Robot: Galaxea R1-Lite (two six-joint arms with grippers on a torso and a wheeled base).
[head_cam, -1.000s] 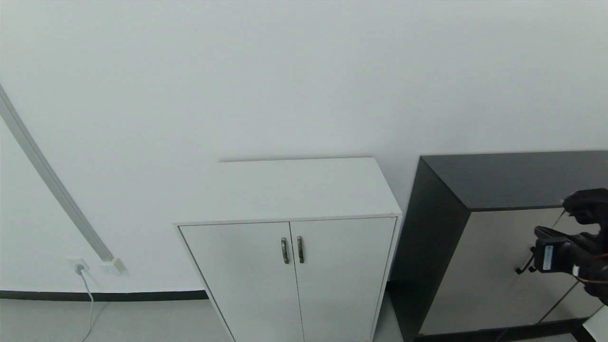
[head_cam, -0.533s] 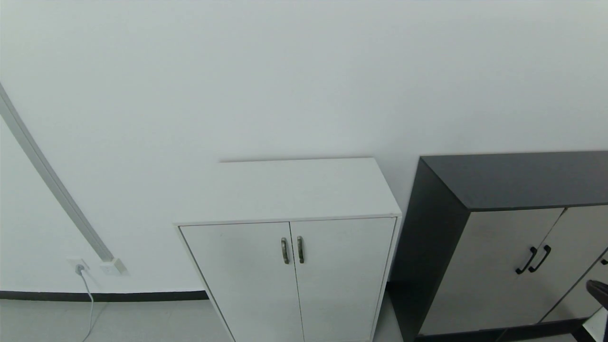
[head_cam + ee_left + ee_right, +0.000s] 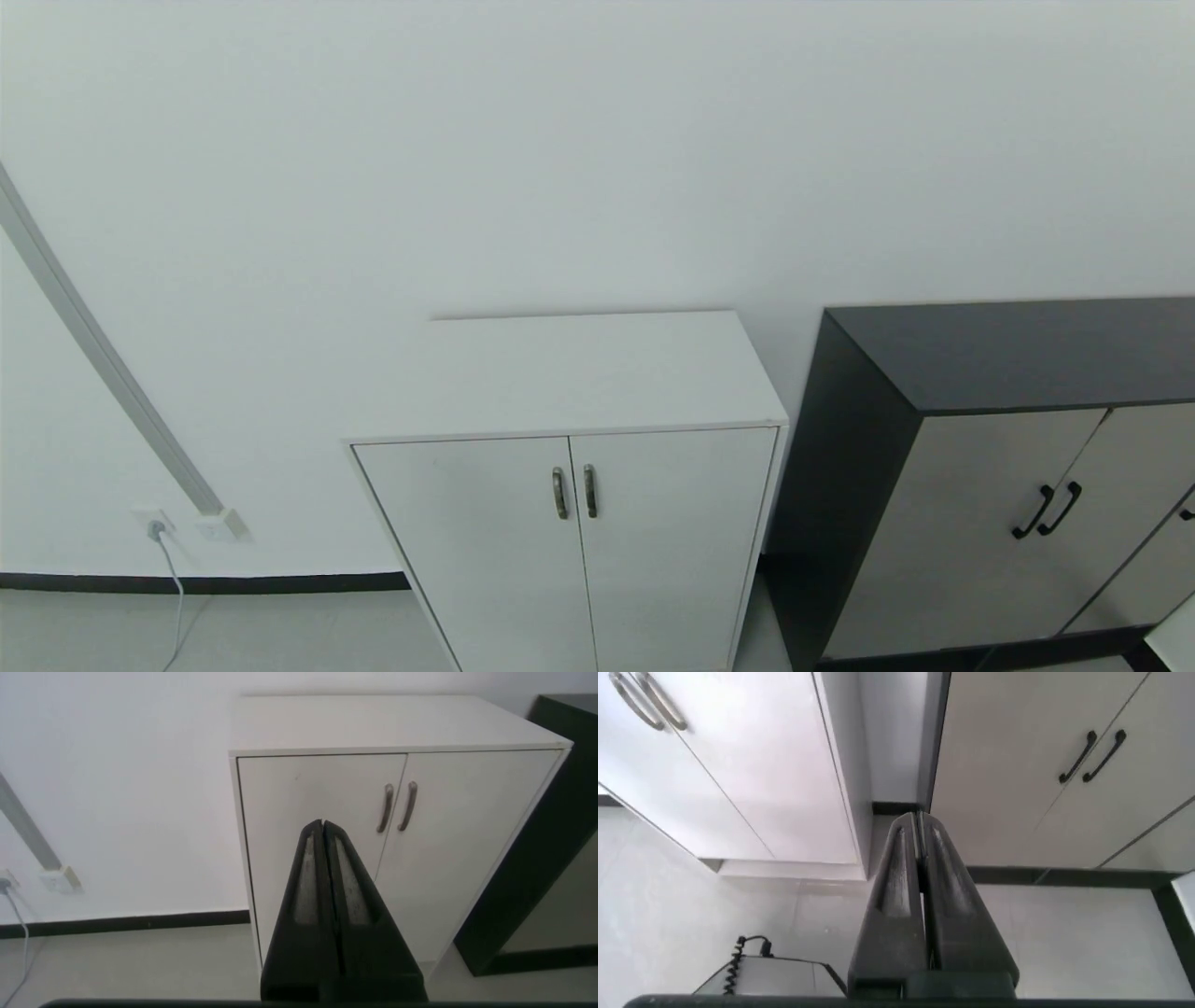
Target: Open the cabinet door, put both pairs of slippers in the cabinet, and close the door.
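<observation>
**1. Claws**
- Left claw [image 3: 323, 826]: both fingers are pressed flat together along their length. No gap, nothing held.
- Right claw [image 3: 921, 817]: fingers are likewise fully together and it holds nothing. Light floor [image 3: 710, 905] lies beneath it.

**2. Ahead of the left claw**
- The white cabinet [image 3: 402, 840] stands directly beyond the tips, well apart from them.
- The tips line up against its left door [image 3: 308, 793].
- The pair of metal handles [image 3: 386, 808] sits past the tips, toward the dark-cabinet side.

**3. Ahead of the right claw**
- The tips line up with the narrow gap between the white cabinet and the dark cabinet [image 3: 1018, 765].
- A handle of the white cabinet shows on one side of the claw, and the black handles [image 3: 1092, 756] of the dark cabinet on the other.

**4. Cabinet state (head view)**
- The white cabinet's left door and right door [image 3: 672, 541] are both shut, meeting at a centre seam.
- The metal handles stand upright, one on each side of that seam.
- The dark cabinet stands just beside the white one, on the right-claw side. Its pale doors are shut.

**5. Beyond the cabinets**
- Both cabinets back onto a white wall [image 3: 597, 140] with a black baseboard [image 3: 205, 581].
- On the left-claw side of the white cabinet, a socket [image 3: 154, 525] carries a plugged-in cable [image 3: 175, 579].
- A grey conduit [image 3: 103, 359] runs diagonally up the wall from there.
</observation>
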